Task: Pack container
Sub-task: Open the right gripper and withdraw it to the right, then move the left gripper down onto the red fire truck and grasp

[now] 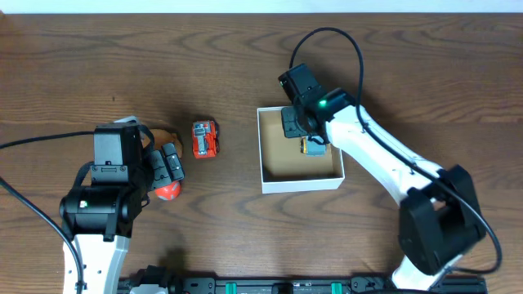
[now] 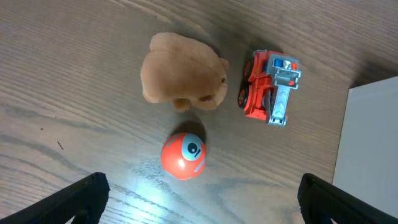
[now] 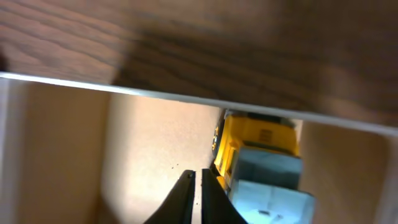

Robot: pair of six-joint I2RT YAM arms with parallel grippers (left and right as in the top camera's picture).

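Dark wood-grain tabletop, with a glare patch in left wrist view. Container sits right of centre, brown floor, holding yellow toy truck. Right claw inside container, pressed together, empty, just beside truck. Left claw spread wide above orange ball, brown plush, red truck.

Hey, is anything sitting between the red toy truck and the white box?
Nothing visible does. The red toy truck lies left of the shallow white cardboard box, apart from it, with only wooden table between. The right hand is inside the box, beside a yellow toy vehicle.
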